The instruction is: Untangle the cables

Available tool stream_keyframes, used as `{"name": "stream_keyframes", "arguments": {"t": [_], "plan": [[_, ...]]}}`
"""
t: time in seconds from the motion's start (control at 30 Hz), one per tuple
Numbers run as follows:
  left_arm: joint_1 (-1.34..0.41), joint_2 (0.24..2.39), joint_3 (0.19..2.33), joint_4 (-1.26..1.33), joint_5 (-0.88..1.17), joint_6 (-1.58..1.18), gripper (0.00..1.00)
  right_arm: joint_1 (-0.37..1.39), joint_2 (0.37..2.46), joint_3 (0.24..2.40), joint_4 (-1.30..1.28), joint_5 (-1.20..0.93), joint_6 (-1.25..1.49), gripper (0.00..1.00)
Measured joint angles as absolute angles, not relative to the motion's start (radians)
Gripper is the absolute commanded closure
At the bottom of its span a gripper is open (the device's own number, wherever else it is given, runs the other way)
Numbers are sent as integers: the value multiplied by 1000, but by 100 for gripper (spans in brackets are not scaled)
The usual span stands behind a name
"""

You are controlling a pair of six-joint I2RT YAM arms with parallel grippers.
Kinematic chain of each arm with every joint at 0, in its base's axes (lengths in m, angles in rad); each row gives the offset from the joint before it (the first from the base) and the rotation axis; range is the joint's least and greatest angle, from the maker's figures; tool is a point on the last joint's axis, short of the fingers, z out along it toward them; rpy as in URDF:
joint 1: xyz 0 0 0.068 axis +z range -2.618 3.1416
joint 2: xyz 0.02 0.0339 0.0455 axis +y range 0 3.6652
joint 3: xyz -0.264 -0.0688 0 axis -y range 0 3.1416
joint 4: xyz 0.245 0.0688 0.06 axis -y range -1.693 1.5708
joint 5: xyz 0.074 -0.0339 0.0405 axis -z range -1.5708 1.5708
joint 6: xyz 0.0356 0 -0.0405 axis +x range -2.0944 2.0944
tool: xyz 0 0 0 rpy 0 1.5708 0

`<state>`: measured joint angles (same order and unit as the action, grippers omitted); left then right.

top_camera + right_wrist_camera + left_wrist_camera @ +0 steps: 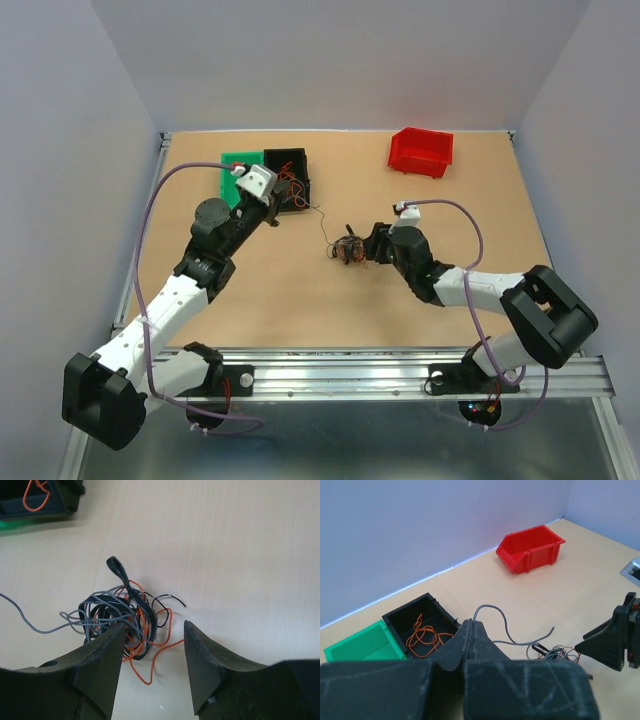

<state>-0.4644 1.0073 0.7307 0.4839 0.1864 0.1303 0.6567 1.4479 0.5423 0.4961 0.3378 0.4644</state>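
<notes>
Top: cables [347, 250] bunched mid-table [300, 300]. Right gripper [364, 247] is just beside them. Left gripper [272, 214] is by black bin [290, 170], which sits against green bin [233, 165]. Red bin [420, 152] is at the far side.

L wrist: we see left gripper's jaws pressed together. Grey wire's [495, 609] end meets the tips; pinched or not, can't tell. Orange wires [422, 637] lie in black bin.

R wrist: right gripper approx half open, gripping nothing. Cables sit partly under one finger [100, 665], with an orange loop lying in the gap.
</notes>
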Motion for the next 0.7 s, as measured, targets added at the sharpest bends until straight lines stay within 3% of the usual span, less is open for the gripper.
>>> {"name": "stream_keyframes", "arguments": {"t": [0.37, 0.6, 0.67, 0.7], "plan": [[-465, 1016, 729, 484, 333, 134, 100, 720, 1461, 551, 586, 159, 286, 37], [-464, 1003, 729, 479, 337, 134, 100, 780, 1626, 664, 679, 67, 194, 38], [-464, 995, 729, 479, 335, 133, 100, 801, 1670, 693, 688, 70, 163, 42], [-464, 991, 729, 478, 328, 133, 100, 814, 1697, 713, 690, 80, 150, 55]]}}
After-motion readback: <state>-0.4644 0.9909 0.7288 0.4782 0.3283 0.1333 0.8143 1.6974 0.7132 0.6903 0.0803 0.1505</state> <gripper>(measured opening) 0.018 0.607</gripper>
